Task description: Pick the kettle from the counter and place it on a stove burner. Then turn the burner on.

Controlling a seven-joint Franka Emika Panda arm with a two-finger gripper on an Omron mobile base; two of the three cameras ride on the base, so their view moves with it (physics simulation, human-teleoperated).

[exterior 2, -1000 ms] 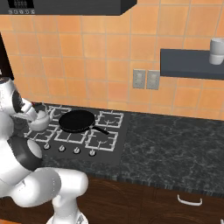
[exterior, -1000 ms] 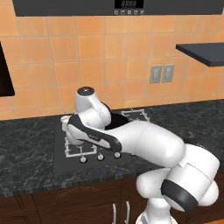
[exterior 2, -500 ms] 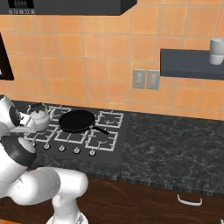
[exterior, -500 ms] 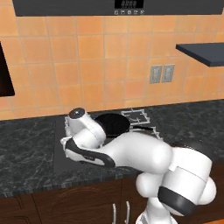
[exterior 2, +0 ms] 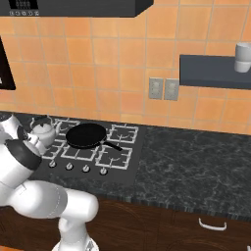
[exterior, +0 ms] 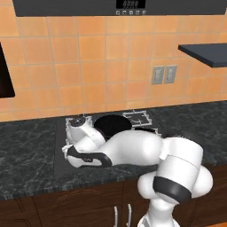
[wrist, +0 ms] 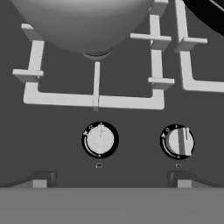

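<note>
Kettle [exterior 2: 43, 130] stands on the front left burner of the stove [exterior 2: 117, 162], upright, with its dark arched handle above the lid. Beside it, on the next burner to the right, lies the flat black frying pan [exterior 2: 87, 135] with its handle pointing toward the front right. In the hand view the rounded underside of the kettle [wrist: 87, 24] fills the upper part, sitting on the white grate [wrist: 94, 98].

The gripper [wrist: 109, 181] is low over the front edge of the stove, in front of the kettle and not touching it. Its two dark finger tips [wrist: 41, 178] stand well apart from each other at the bottom of the hand view, so the pincer is open and holds nothing. Between the tips and the grate there are two round knobs: the left knob [wrist: 100, 140] is almost in line with the middle of the gripper, and the right knob [wrist: 178, 141] is near the right tip.

In the left base view the white arm bends down over the dark marbled counter [exterior: 26, 146] and hides most of the stove front.
</note>
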